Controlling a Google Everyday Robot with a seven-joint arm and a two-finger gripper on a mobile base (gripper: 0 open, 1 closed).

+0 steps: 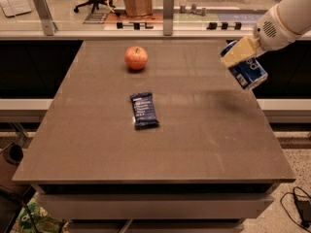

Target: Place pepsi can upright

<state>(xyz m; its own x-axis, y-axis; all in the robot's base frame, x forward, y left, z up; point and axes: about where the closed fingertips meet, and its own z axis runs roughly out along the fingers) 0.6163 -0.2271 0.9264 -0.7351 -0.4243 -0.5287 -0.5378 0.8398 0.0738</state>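
The pepsi can is blue with white lettering and hangs tilted in the air over the table's right edge. My gripper is shut on the can, its pale fingers clamped across the can's upper part. The white arm reaches in from the upper right. The can is clear of the brown table and casts a faint shadow on it.
A red apple sits at the back centre-left of the table. A flat dark-blue snack packet lies near the table's middle. A low glass partition and a shelf run behind the table's far edge.
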